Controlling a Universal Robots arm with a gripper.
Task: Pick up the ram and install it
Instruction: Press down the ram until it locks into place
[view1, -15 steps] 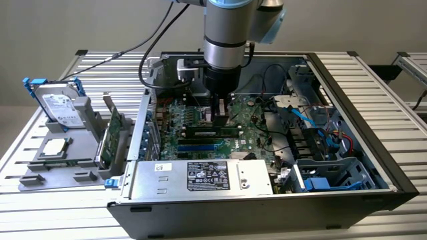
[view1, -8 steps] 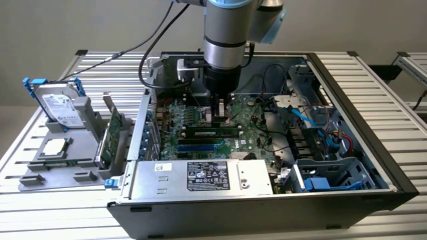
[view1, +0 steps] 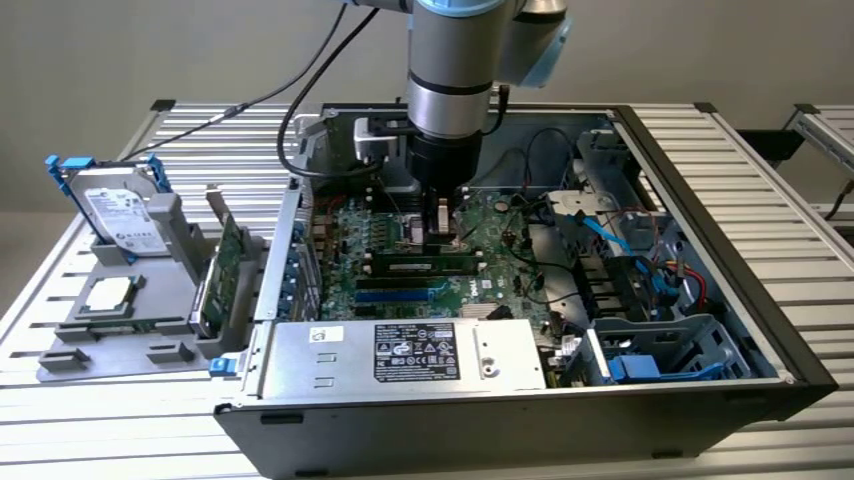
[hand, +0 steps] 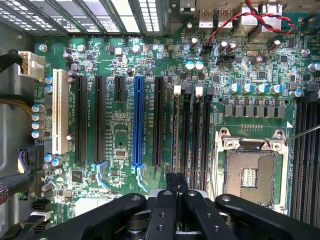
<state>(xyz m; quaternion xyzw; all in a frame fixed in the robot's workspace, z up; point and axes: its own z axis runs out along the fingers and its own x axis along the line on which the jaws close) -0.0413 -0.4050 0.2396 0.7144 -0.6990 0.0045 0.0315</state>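
Exterior view: the gripper (view1: 438, 222), jaws closed, hangs over the motherboard (view1: 400, 250); the ram (view1: 422, 265) lies just nearer, long axis left-to-right.

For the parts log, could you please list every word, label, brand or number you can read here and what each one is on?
No text can be read with confidence.
White label on the power supply: print and marks too small.
Hard drive label: too blurred.
Motherboard white silkscreen: too small.
Module in the black slots: its markings are unreadable.
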